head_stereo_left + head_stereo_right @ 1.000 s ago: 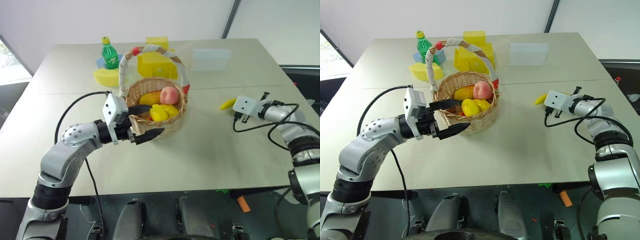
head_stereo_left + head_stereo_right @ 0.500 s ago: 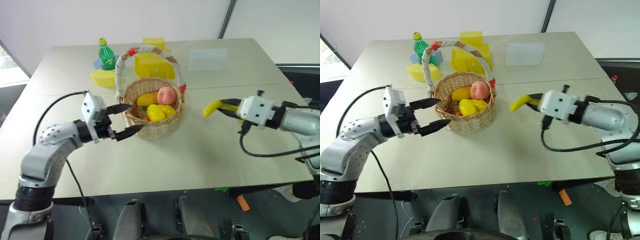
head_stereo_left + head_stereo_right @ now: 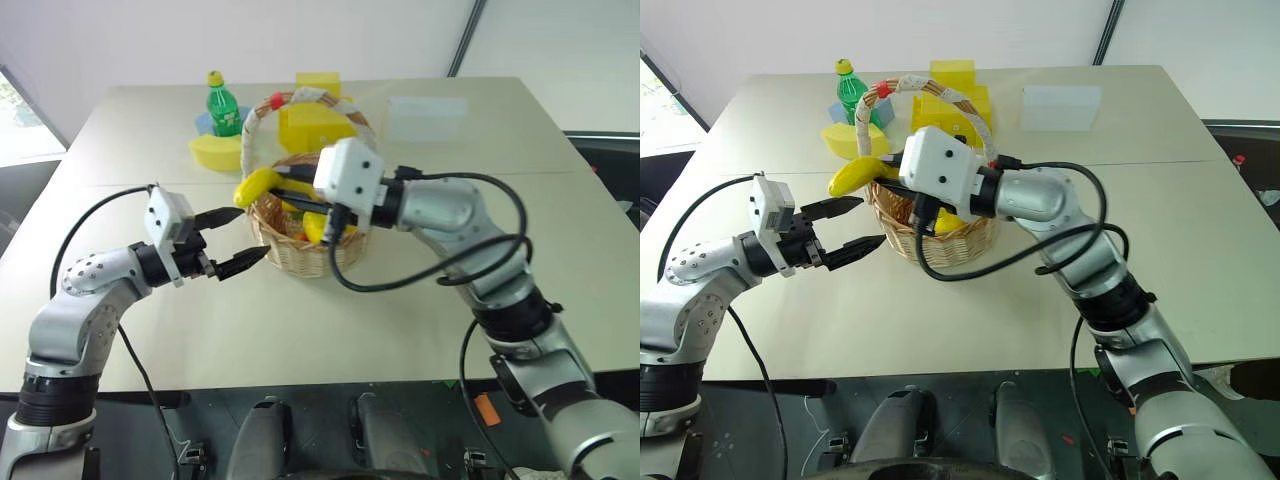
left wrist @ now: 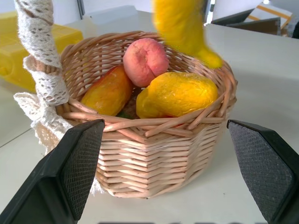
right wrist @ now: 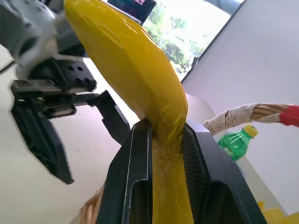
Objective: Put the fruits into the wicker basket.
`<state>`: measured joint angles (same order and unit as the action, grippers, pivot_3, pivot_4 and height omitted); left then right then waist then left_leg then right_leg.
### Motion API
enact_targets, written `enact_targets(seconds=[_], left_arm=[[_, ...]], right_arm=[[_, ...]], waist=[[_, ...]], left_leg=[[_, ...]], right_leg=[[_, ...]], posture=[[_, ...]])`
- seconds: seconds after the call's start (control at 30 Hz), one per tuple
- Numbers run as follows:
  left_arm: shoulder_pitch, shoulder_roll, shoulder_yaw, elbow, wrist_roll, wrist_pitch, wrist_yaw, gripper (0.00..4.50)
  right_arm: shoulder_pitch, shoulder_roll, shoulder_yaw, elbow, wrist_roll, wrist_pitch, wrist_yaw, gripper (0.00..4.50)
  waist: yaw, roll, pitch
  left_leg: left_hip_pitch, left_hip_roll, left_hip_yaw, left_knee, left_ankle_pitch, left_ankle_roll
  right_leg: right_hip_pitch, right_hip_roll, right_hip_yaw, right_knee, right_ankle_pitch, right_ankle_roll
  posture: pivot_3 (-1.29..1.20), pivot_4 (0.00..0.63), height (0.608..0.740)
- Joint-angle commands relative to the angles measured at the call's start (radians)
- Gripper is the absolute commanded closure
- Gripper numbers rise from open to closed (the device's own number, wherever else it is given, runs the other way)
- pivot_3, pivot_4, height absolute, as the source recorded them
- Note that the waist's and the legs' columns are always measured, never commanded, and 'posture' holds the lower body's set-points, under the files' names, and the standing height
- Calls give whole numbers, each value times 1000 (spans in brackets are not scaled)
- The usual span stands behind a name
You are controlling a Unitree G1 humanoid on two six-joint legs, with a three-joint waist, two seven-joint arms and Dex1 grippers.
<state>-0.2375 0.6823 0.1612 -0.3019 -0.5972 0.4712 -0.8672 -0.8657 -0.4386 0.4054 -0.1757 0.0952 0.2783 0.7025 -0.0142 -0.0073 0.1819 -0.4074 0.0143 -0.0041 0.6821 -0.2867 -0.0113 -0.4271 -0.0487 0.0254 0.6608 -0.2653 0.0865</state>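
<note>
The wicker basket (image 3: 305,258) stands mid-table, its cloth-wrapped handle (image 3: 970,105) arching over it. Inside lie a pink peach (image 4: 145,60), an orange mango-like fruit (image 4: 110,91) and a lumpy yellow fruit (image 4: 180,93). My right gripper (image 5: 166,135) is shut on one end of a yellow banana (image 3: 258,185). It holds the banana in the air over the basket's left rim, with the free end pointing left. My left gripper (image 3: 246,236) stands open just left of the basket at wall height, with nothing between its fingers.
Behind the basket stand a green bottle (image 3: 220,100), yellow blocky boxes (image 3: 315,125) and a yellow wedge dish (image 3: 215,152). A pale flat box (image 3: 425,115) lies at the back right. My right forearm and its cables cross over the table's right half.
My right arm has swung up and left, carrying the banana from the table's right side to above the basket. The left gripper, open throughout, drew back left off the basket's rim.
</note>
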Motion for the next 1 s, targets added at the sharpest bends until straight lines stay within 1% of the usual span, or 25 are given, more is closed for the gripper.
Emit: enact_targets(seconds=[0.03, 0.07, 0.1, 0.13, 0.3, 0.37, 0.53, 0.63, 0.7, 0.8, 0.87, 1.0], left_arm=[[15, -5, 36, -63, -21, 2, 27, 0], [20, -6, 38, -72, -24, 5, 33, 0], [26, -9, 39, -82, -27, 8, 40, 0], [32, -11, 40, -91, -30, 11, 46, 0], [38, -26, 32, -125, -50, 28, 73, 0], [33, -33, 29, -135, -59, 37, 83, 0], [30, -32, 30, -139, -69, 48, 85, 0], [25, -34, 27, -144, -80, 54, 86, 0], [21, -36, 21, -150, -91, 62, 85, 0], [17, -38, 13, -156, -98, 70, 80, 0], [7, -51, 8, -159, -117, 80, 82, 0], [-17, -83, 8, -165, -153, 97, 100, 0]], right_arm=[[-44, -24, 25, 92, -136, -128, 7, 3809], [-47, -31, 28, 115, -159, -150, 13, 3809], [-48, -39, 30, 137, -182, -173, 20, 3060], [-47, -41, 28, 150, -194, -186, 27, 2704], [-33, -23, -12, 130, -189, -194, 44, 159], [-16, -18, -46, 80, -148, -168, 59, 159], [70, -28, -156, -116, 20, 6, 111, 159], [165, -36, -292, -285, 228, 202, 108, 159], [239, -54, -380, -351, 314, 309, 78, 159], [307, -64, -452, -375, 356, 405, 7, 159], [343, -37, -491, -338, 367, 440, -57, 159], [350, 22, -504, -212, 325, 412, -155, 159]], waist=[[1, 0, 0], [0, 0, 0], [-1, 0, 0], [-2, 0, 0], [-7, 0, 0], [-4, 0, 0], [-1, 0, 0], [2, 0, 0], [3, 0, 0], [1, 0, 0], [-5, 0, 0], [-6, 0, 0]], left_leg=[[0, 0, 0, 0, 0, 0], [0, 0, 0, 0, 0, 0], [0, 0, 0, 0, 0, 0], [0, 0, 0, 0, 0, 0], [0, 1, 0, 0, 0, 0], [0, 1, 0, 0, 0, 0], [0, 1, -1, 0, 0, 0], [0, 1, -1, 0, 0, 0], [0, 1, -2, 0, 0, 0], [0, 1, -2, 0, 0, 0], [1, 2, -1, 0, 0, 0], [2, 1, -1, -1, 0, 0]], right_leg=[[0, 0, 0, 0, 0, 0], [0, 0, 0, 0, 0, 0], [0, 0, 0, 0, 0, 0], [0, 0, 0, 0, 0, 0], [0, 2, 0, 0, 0, 0], [0, 2, 0, 0, 0, 0], [0, 1, 0, 0, 0, 0], [0, 1, 0, 0, 0, 0], [1, 0, -1, 0, 0, 0], [1, 0, -1, 0, 0, 0], [1, 1, 0, 0, 0, 0], [1, 4, 0, 0, 0, 0]], posture=[[0, 150, 740], [0, 150, 740], [0, 150, 740], [0, 150, 740], [0, 150, 740], [0, 150, 740], [0, 150, 740], [0, 150, 740], [0, 150, 740], [0, 150, 740], [0, 150, 740], [0, 150, 740]])
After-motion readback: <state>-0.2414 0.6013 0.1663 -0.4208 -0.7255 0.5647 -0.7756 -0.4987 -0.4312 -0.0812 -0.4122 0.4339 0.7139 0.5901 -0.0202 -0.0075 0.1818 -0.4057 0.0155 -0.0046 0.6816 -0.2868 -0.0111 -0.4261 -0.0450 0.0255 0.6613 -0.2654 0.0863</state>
